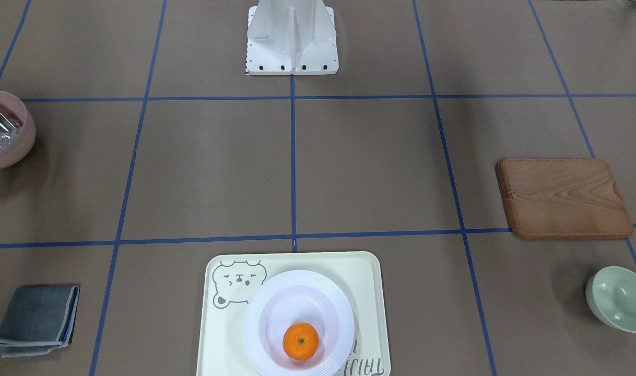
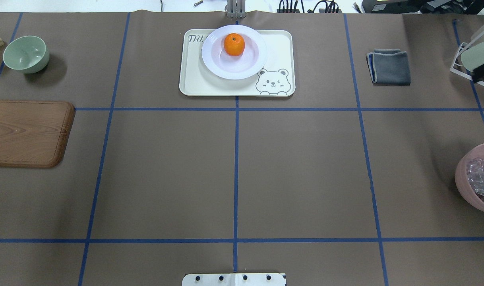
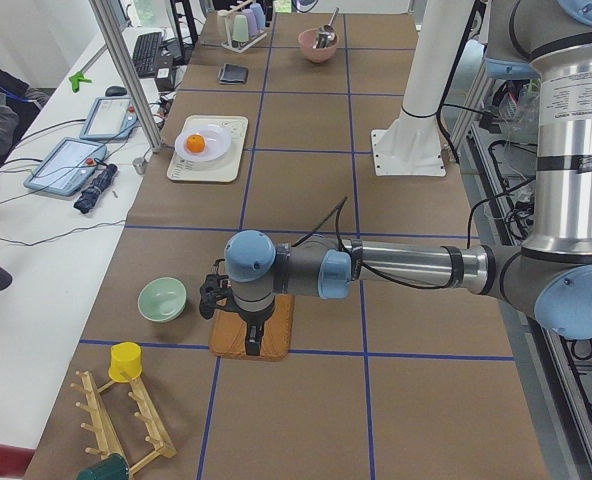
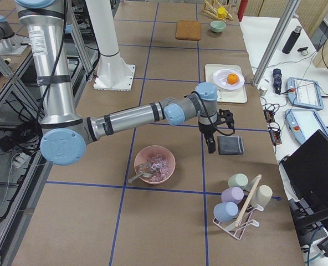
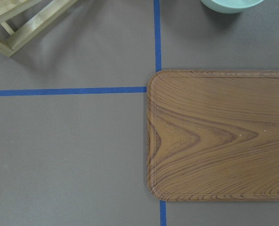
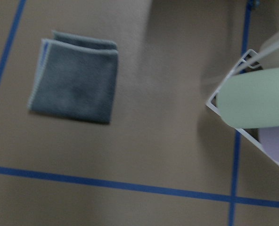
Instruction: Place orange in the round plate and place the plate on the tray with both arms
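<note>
The orange (image 1: 301,341) (image 2: 234,44) lies in the white round plate (image 1: 276,313) (image 2: 226,65). The plate rests on the cream tray (image 1: 219,334) (image 2: 194,79) with the bear drawing, at the table's far edge from the robot. Neither gripper is near it. My left gripper (image 3: 254,340) hangs over the wooden board at the table's left end. Over at the right end, my right gripper (image 4: 210,145) hovers beside the grey cloth. Both show only in the side views, and they are open.
A wooden board (image 2: 23,133) and a pale green bowl (image 2: 26,53) lie at the left end. At the right end are a folded grey cloth (image 2: 389,66), a pink bowl (image 2: 476,178) holding ice and a cup rack (image 4: 239,205). The white base (image 1: 292,36) stands at the middle of the table's robot-side edge.
</note>
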Motion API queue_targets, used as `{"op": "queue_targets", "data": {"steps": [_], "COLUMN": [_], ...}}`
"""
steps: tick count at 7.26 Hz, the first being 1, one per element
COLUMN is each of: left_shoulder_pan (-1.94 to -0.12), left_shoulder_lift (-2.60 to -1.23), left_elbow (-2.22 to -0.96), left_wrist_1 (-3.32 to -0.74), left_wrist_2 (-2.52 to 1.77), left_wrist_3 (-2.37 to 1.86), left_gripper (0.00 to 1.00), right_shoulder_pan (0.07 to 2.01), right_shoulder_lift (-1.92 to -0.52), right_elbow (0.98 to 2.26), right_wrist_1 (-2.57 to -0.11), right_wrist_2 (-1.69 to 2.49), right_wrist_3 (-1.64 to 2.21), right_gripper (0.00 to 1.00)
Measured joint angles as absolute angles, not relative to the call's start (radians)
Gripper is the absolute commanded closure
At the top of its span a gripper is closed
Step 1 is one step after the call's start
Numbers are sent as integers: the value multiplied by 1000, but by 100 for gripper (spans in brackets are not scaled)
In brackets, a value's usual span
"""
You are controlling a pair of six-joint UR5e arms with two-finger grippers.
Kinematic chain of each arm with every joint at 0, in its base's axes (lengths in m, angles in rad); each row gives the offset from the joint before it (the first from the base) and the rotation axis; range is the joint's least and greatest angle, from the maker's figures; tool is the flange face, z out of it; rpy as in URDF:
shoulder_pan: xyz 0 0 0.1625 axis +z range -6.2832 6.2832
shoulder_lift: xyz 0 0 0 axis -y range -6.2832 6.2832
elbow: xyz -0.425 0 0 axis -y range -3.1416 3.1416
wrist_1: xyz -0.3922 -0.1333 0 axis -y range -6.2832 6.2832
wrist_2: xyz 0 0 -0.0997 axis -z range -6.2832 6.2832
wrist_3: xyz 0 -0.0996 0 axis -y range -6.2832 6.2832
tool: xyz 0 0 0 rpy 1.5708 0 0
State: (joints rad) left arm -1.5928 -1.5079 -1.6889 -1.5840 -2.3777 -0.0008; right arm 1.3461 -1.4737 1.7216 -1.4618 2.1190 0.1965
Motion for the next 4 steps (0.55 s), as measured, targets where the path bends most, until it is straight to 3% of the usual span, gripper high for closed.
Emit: {"op": "queue_targets", "data": {"steps": [4], "left_shoulder_pan": [-1592], "left_shoulder_lift": [-1508], "left_elbow": [-1686], "left_wrist_1": [-1587], "left_wrist_2": [-2375], "left_wrist_3": [7], "left_gripper": [0], "right_shoulder_pan": [1500], "right_shoulder_lift": [-1517], "right_elbow": [1730], "right_wrist_1": [-1736], "right_wrist_2": [2184], "right_wrist_3": [-207], "right_gripper": [0]}}
